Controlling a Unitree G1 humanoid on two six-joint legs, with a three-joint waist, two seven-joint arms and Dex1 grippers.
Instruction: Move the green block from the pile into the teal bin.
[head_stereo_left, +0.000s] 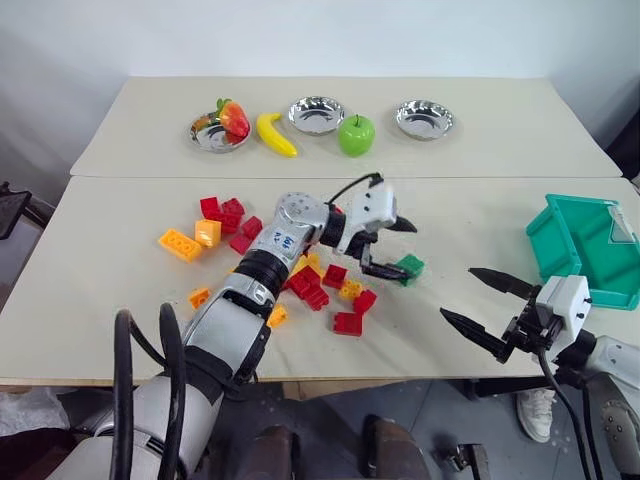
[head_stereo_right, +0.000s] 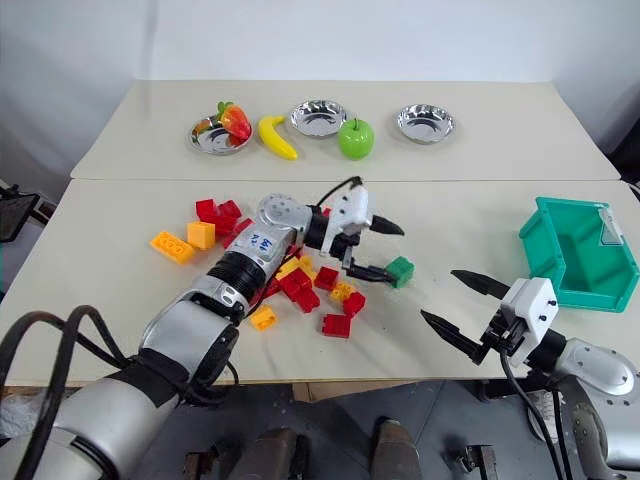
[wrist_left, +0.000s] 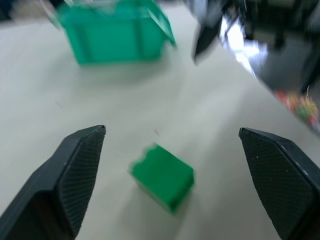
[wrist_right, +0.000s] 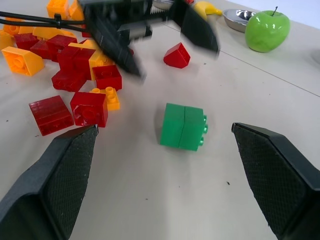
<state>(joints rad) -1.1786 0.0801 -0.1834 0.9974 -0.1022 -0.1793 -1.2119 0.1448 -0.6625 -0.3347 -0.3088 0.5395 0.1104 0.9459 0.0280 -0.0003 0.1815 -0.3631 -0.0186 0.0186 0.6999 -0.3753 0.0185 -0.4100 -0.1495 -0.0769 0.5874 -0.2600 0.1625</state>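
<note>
Left wrist view puts the green block (wrist_left: 163, 175) on the table between my left gripper's (head_stereo_left: 393, 247) spread fingers, ungrasped, just off the pile (head_stereo_left: 310, 280). Right gripper (head_stereo_left: 482, 306) open, idle. Teal bin (head_stereo_left: 585, 250) well apart; grasp and carry remain.

Robot lab: bare paper-covered table (head_stereo_left: 120, 330), toy fruit, plain white wall (head_stereo_left: 300, 35).

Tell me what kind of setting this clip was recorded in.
Probably a robot test or training space, not a home. A plain table is staged with toy building blocks, plastic fruit such as an apple beside small metal dishes, and a teal bin, against a bare white wall.
</note>
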